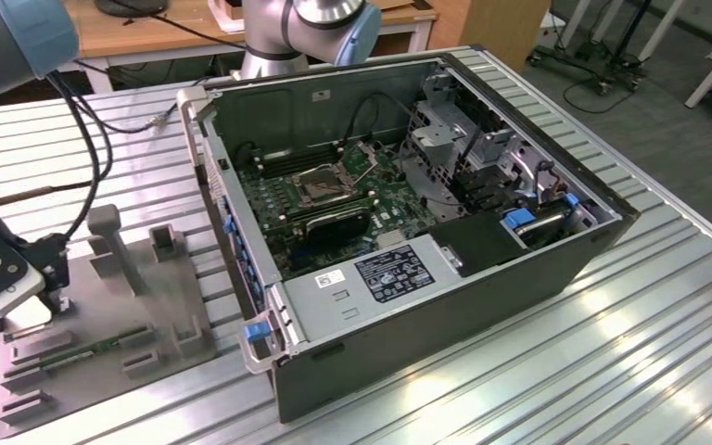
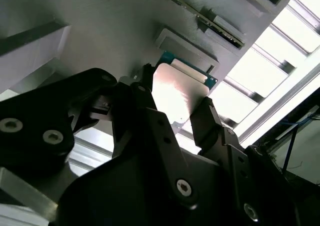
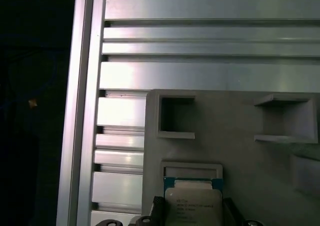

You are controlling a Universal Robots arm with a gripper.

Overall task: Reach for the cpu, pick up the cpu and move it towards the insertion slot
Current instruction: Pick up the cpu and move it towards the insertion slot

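Pale silvery square cpu (image 3: 192,203), green-edged, lies flat, metal top up, near the grey plastic fixture plate's (image 3: 240,161) edge; the arm's black gripper (image 2: 176,95) points down astride it, gripping it by opposite edges.

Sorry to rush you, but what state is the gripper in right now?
Gripper: closed on the cpu, gripping it by two opposite edges over the grey fixture plate.

Arm (image 1: 16,32) low at the exterior view's left, pincer (image 2: 175,96) downward, fingertips (image 2: 206,112) tight against opposite cpu (image 3: 192,203) edges.
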